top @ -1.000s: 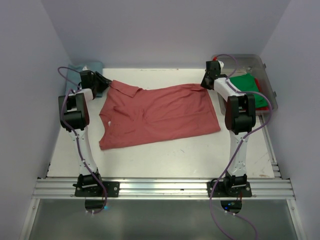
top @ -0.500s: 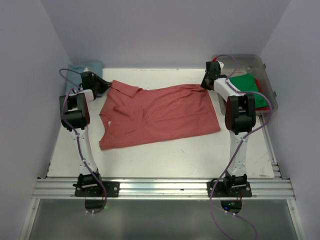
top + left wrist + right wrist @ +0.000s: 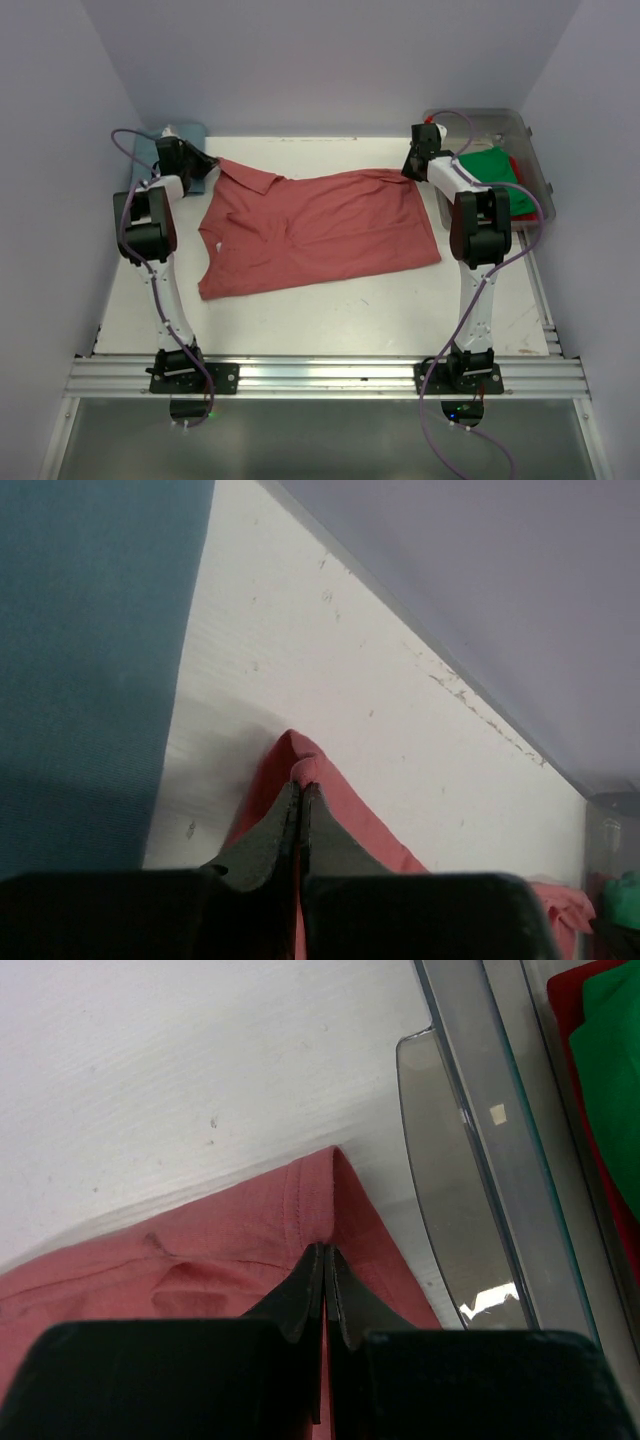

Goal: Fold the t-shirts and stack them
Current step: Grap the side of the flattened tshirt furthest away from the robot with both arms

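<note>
the salmon-red shirt (image 3: 320, 230) is lying spread on the white table (image 3: 330, 300), reaching almost from one arm to the other. its far left corner is sitting between the fingers of the left gripper (image 3: 299, 792), which is pinching together on a raised fold of the cloth. its far right corner is sitting in the right gripper (image 3: 324, 1252), whose fingers are likewise closing tight on a peak of the hemmed edge. both pinched corners are lifting a little off the table while the rest of the shirt is lying flat.

counting the shirts, four are showing: the salmon-red one, a teal-blue shirt (image 3: 90, 630) lying just beside the left gripper at the far left corner of the table, and a green shirt (image 3: 615, 1060) lying over a red shirt (image 3: 562, 988). those two are sitting inside the one clear plastic bin (image 3: 520, 125), just right of the right gripper. two grippers are working, one at each far corner of the salmon-red shirt.
</note>
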Action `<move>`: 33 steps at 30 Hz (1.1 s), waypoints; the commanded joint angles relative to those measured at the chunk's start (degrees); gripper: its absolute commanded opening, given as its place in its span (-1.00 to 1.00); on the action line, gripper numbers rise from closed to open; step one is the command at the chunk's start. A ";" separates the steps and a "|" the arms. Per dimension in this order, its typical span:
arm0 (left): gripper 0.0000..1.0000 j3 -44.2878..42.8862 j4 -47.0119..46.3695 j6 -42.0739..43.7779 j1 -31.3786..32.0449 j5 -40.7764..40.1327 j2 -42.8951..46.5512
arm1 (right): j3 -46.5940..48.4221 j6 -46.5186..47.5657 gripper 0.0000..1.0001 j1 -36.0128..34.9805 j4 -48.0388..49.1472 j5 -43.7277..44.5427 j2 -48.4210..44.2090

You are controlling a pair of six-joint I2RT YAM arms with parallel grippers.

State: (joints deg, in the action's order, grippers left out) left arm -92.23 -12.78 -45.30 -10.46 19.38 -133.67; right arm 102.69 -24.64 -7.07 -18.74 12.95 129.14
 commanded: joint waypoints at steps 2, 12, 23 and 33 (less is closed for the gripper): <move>-1.00 -1.38 -1.29 2.23 -0.79 -0.48 6.40 | 0.05 0.65 -1.00 0.22 1.43 1.38 -3.98; -1.00 0.37 3.28 2.58 -0.79 -1.18 10.53 | -0.92 1.35 -1.00 0.22 1.17 2.60 -7.67; -1.00 7.40 18.89 6.00 -0.79 -4.33 26.32 | -4.96 1.97 -1.00 0.22 -4.45 4.81 -14.44; -1.00 30.05 28.41 11.11 -0.79 -3.91 48.22 | -17.77 0.82 -1.00 0.30 -7.10 2.52 -18.31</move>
State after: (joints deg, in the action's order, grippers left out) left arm -68.18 10.48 -37.76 -10.50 15.70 -91.00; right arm 88.38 -23.81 -7.07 -23.75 15.49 114.78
